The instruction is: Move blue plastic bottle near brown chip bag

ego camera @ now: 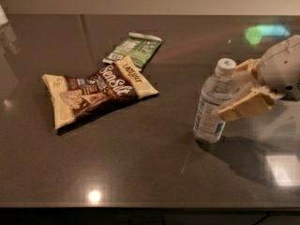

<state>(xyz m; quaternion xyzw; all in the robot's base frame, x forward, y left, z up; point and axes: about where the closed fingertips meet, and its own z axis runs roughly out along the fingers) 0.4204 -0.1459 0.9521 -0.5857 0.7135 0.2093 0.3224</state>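
Reaching in from the right edge with the cream-coloured two-finger gripper [228, 92], low over the dark glossy tabletop [154, 172]. Pinching the small clear plastic bottle [210, 114], white-capped and blue-and-white labelled, round its upper body, one finger in front and one behind. Resting its base on the tabletop at the right, cap leaning slightly rightward. Sitting well apart from the flat crinkled brown chip bag [98, 90] with cream ends and white "Sea Salt" lettering, lying left of centre. Lying just behind that bag's far corner, a smaller green packet [133, 48].
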